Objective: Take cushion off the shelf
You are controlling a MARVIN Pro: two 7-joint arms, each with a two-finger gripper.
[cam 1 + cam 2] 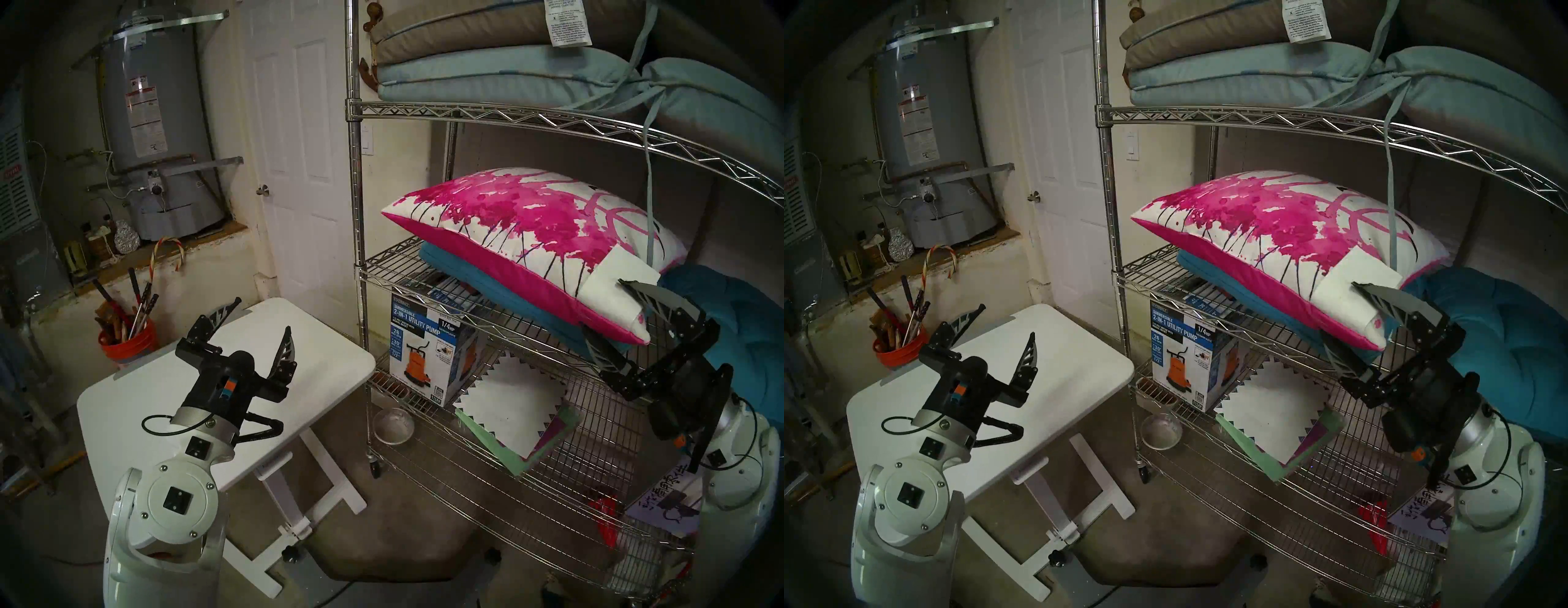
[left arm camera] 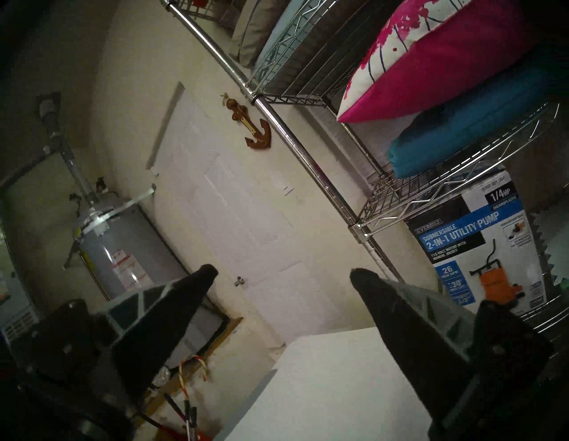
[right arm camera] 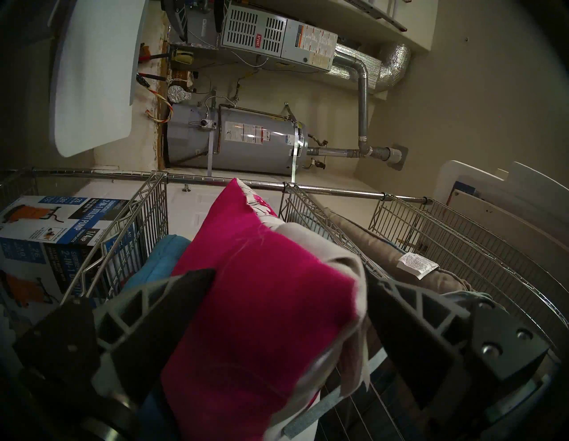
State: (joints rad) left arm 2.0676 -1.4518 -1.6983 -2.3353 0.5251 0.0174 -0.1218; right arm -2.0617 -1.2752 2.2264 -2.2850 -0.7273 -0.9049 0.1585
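Note:
The cushion (image 1: pixel 530 229) (image 1: pixel 1272 229), white with magenta splashes and a magenta underside, lies on a flat teal cushion (image 1: pixel 466 288) on the middle tier of the chrome wire shelf (image 1: pixel 358 170) (image 1: pixel 1106 170). My right gripper (image 1: pixel 604 305) (image 1: pixel 1339 310) stands open, one finger above and one below the cushion's near right corner. In the right wrist view the cushion (image 3: pixel 261 292) fills the gap of this gripper (image 3: pixel 291 274). My left gripper (image 1: pixel 263 314) (image 2: pixel 283 270) hangs open and empty over the white table (image 1: pixel 322 365), well left of the shelf.
A pale blue tie strap (image 1: pixel 648 191) hangs from the stacked pads (image 1: pixel 488 72) on the upper tier, in front of the cushion. A teal tufted cushion (image 1: pixel 738 331) sits right of my right wrist. A pump box (image 1: pixel 424 356) stands on the tier below. An orange bucket (image 1: pixel 127 344) is far left.

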